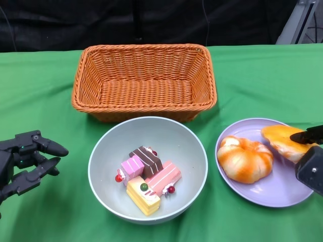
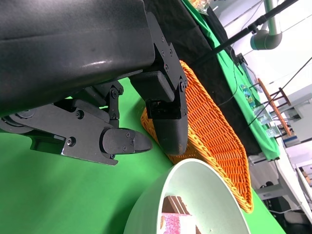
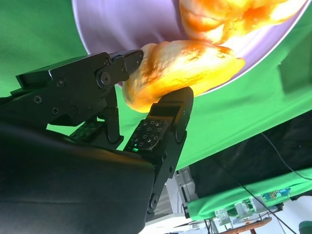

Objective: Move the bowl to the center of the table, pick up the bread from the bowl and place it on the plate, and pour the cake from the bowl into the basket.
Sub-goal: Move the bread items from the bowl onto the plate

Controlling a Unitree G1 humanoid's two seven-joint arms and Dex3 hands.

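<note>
At the frame's right edge my right hand (image 1: 309, 161), half cut off, pinches a bread slice (image 1: 284, 141) over the purple plate (image 1: 275, 189), while my left hand (image 1: 25, 161) waits spread and empty beside the cake bowl (image 1: 108, 146).

Surface (image 1: 45, 101): covered by a green cloth, lightly wrinkled in the head view. Black backdrop (image 1: 151, 20) runs along the 12 o'clock edge. A grey metal frame piece (image 1: 303, 20) shows at 1 o'clock, past the cloth's far edge. In the left wrist view, a grey pipe (image 2: 270, 29) stands beyond the surface; blurred room clutter sits behind it, not identifiable.
</note>
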